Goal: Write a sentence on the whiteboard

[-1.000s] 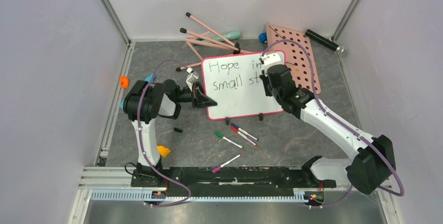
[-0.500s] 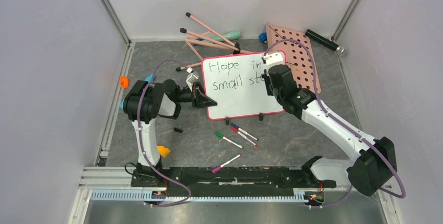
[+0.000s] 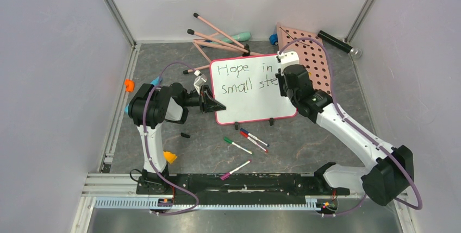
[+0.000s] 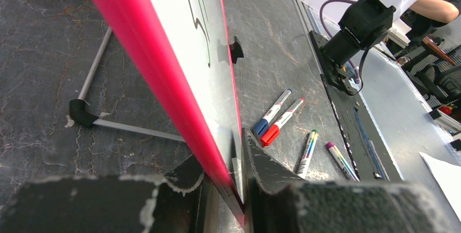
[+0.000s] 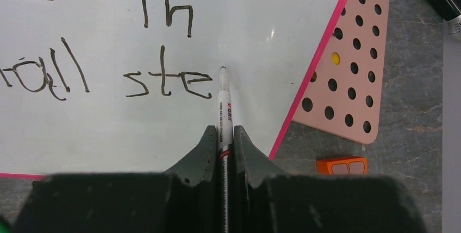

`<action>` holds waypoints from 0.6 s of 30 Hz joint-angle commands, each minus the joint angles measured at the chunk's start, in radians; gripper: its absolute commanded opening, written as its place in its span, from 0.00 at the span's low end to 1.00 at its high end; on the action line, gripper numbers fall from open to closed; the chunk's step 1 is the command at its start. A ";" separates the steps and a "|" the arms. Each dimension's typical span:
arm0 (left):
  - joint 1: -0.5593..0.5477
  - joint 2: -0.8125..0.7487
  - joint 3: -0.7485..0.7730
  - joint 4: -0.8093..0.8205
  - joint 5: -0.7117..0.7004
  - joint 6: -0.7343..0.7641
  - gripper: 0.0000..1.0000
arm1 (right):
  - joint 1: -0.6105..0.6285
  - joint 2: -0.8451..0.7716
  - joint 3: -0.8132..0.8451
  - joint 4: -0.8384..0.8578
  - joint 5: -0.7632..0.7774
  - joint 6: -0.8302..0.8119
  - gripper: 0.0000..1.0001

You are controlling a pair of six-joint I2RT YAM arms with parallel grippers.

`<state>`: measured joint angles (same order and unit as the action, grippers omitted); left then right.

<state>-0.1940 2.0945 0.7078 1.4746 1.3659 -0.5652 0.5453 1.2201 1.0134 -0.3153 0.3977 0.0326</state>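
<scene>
Whiteboard at bench centre, nine o'clock rim pinched by left end effector, right end effector clamped on marker just three o'clock of unfinished sentence: liable to skid or smear if overpressed.

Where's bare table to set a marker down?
Bare: between the loose markers and the right arm; also between pegboard and right wall, beyond that arm. Crowded: sticks behind the whiteboard, markers just in front of it.

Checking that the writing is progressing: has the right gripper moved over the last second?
Yes. The right gripper and its marker have shifted rightward along the whiteboard toward the pink pegboard, past a new e.
</scene>
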 commanded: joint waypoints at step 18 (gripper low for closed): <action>-0.010 0.010 0.005 0.082 0.057 0.087 0.16 | -0.011 0.004 -0.056 0.024 -0.022 0.006 0.00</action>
<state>-0.1940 2.0945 0.7078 1.4738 1.3659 -0.5655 0.5404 1.2572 1.0016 -0.3061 0.3893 0.0330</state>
